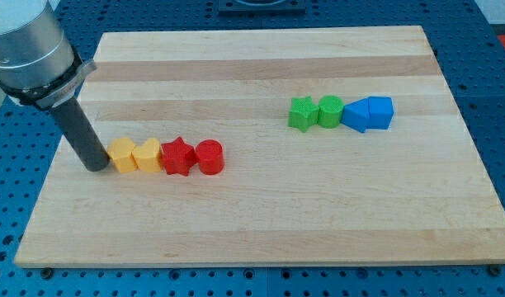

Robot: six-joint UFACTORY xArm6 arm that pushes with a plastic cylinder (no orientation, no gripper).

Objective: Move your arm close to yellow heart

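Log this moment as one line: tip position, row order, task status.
my tip touching left end of row | row left to right: yellow block, yellow heart, red star, red cylinder | status: close to heart, one block between

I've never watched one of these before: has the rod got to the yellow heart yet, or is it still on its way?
The approach looks done: my tip rests on the wooden board right beside the left end of the row of yellow and red blocks. The right yellow block is the heart; the left yellow block is next to my tip, the right yellow block just beyond it. Little seems left, at most a small nudge closer.
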